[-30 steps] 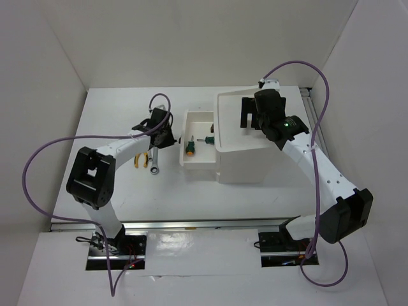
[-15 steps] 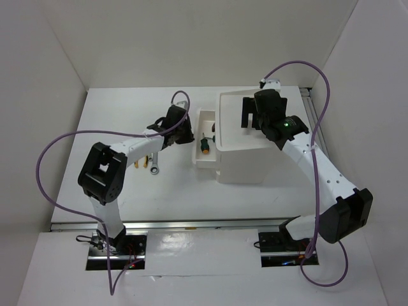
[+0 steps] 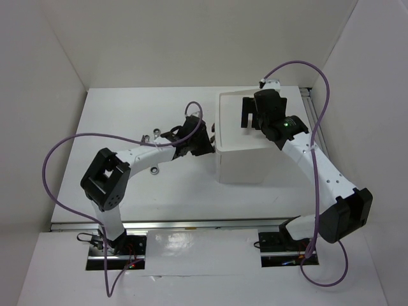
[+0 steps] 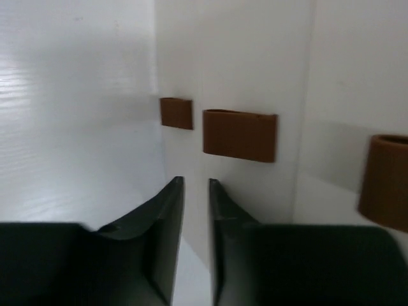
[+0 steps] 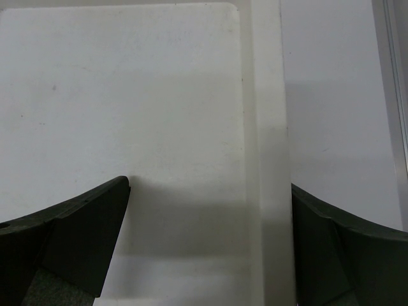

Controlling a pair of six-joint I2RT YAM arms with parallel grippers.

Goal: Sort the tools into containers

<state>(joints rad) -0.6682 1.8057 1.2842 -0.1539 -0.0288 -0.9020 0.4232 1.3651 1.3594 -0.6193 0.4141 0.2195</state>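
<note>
Tabletop (image 3: 127, 191), white and walled on three sides, carries a white box (image 3: 245, 164) at about 3 o'clock from its middle. The box has a shallow rimmed tray on top, and the drawers on its 9 o'clock face are all pushed in flush. The right gripper (image 3: 250, 120) hangs over that tray, spread wide and holding nothing. Its wrist view shows its fingers (image 5: 70, 236) at the two lower corners with bare tray floor between them. The left gripper (image 3: 205, 144) is close against the box's 9 o'clock face, pointing at the drawers. In its wrist view the fingers (image 4: 167, 236) are drawn nearly together, with only a thin slit between them and nothing in it. At 9 o'clock from that gripper, the ring end of a silver wrench (image 3: 153, 171) shows just below the left forearm. A second silver piece (image 3: 155, 133) shows just above the forearm, too small to name. Three brown knobs (image 4: 240, 135) stud the white drawer fronts (image 4: 242, 64) ahead of the left fingers, apart from them.
</note>
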